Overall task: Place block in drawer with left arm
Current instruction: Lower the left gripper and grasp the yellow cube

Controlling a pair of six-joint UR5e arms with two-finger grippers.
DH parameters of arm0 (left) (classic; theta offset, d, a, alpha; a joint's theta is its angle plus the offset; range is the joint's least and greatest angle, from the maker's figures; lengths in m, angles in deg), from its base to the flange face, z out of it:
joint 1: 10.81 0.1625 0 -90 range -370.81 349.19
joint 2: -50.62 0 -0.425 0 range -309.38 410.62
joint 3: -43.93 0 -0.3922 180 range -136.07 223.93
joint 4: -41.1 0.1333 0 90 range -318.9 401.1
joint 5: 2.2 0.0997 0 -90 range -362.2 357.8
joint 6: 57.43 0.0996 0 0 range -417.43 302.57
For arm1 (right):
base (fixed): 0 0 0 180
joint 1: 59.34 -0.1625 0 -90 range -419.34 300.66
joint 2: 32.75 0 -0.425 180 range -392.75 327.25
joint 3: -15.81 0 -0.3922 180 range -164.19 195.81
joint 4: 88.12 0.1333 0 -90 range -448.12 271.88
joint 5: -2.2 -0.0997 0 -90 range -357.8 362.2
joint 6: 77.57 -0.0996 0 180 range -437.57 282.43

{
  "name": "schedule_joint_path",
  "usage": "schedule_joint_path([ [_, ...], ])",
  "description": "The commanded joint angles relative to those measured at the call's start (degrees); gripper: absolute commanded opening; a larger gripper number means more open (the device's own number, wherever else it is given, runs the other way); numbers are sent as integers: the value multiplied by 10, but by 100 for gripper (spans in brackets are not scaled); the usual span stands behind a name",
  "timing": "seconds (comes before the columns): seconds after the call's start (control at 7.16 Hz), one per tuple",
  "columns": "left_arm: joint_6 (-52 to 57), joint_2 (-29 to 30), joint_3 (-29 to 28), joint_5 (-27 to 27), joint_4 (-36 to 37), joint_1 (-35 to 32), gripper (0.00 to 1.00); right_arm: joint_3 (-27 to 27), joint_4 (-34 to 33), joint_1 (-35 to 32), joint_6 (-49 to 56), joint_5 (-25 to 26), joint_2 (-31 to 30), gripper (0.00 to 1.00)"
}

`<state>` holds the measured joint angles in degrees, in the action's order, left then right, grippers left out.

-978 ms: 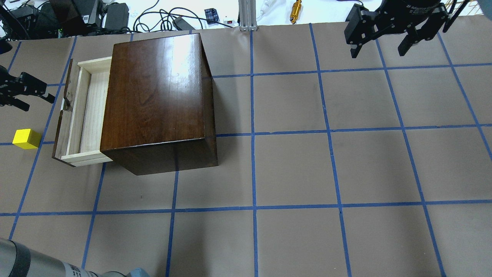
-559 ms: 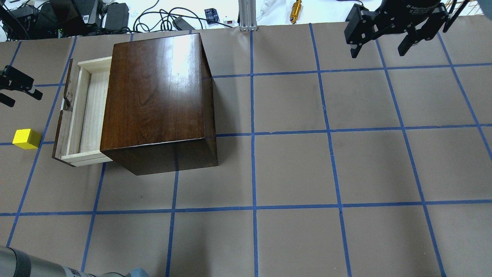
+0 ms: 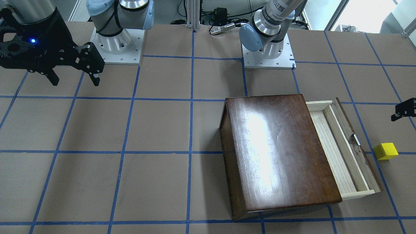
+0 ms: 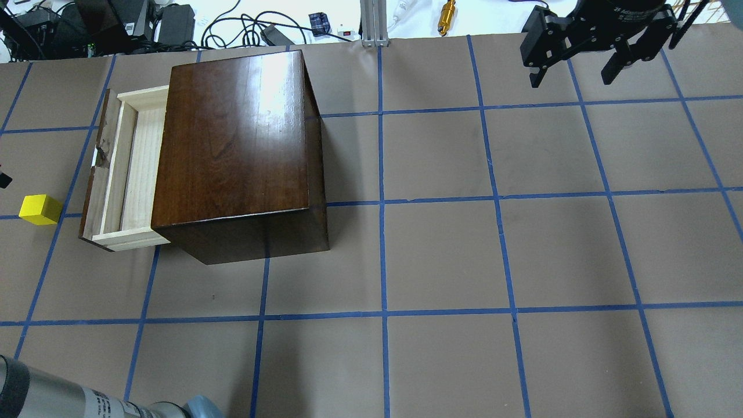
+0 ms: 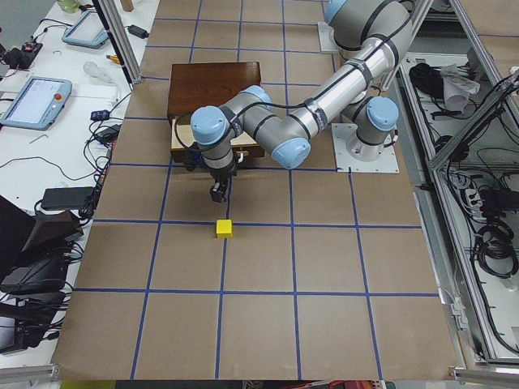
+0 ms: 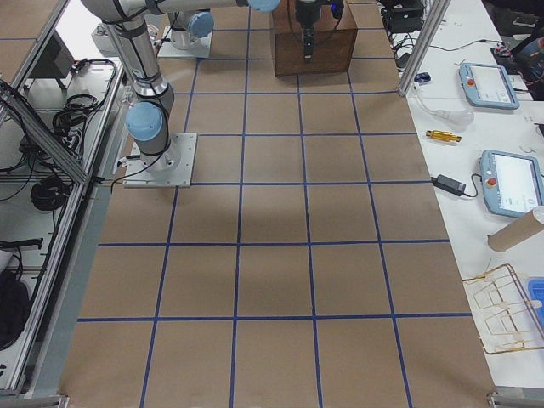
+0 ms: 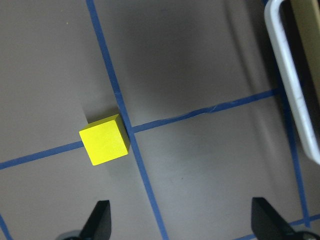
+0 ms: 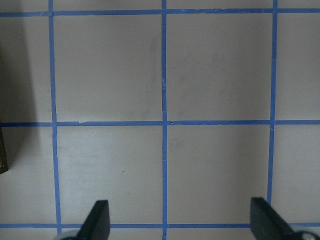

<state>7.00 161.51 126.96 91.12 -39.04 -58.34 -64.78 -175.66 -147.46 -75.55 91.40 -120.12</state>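
Note:
The yellow block (image 4: 39,209) lies on the brown table paper just left of the drawer, on a blue tape line; it also shows in the front view (image 3: 385,151) and the left wrist view (image 7: 105,139). The drawer (image 4: 130,168) is pulled out of the dark wooden box (image 4: 238,145) and holds nothing. My left gripper (image 7: 182,222) is open and empty, hovering over the table near the block without touching it. Only its tip shows at the overhead view's left edge (image 4: 3,180). My right gripper (image 4: 572,76) is open and empty at the far right.
The drawer's metal pull (image 7: 292,85) is at the left wrist view's right edge. Cables and small devices (image 4: 174,23) lie beyond the table's far edge. Tablets and tools (image 6: 501,178) sit on a side bench. Blue tape lines grid the paper.
My left gripper has moved left, almost out of the overhead view, and now hovers nearer the block. The block, the drawer and the right gripper have not moved.

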Motion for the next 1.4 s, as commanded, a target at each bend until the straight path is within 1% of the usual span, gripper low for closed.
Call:
schedule_joint_path([
  [0.0, 160, 39, 3, 21, 75, 8, 100, 0, 0, 0, 0, 0, -1, 100],
  [0.14, 235, 55, 3, 21, 92, 11, 100, 0, 0, 0, 0, 0, -1, 100],
  [0.28, 312, 70, 4, 20, 137, 20, 100, 0, 0, 0, 0, 0, -1, 100],
  [0.42, 381, 87, 12, 19, 162, 24, 100, 0, 0, 0, 0, 0, 0, 100],
  [0.7, 470, 105, 34, 13, 201, 24, 100, 0, 0, 1, 0, 0, -1, 100],
  [1.12, 553, 107, 57, 5, 208, 26, 100, 0, 0, 0, 0, 0, 0, 100],
  [1.26, 574, 107, 70, -9, 240, 26, 100, 0, 0, 1, 0, 0, -1, 100],
])
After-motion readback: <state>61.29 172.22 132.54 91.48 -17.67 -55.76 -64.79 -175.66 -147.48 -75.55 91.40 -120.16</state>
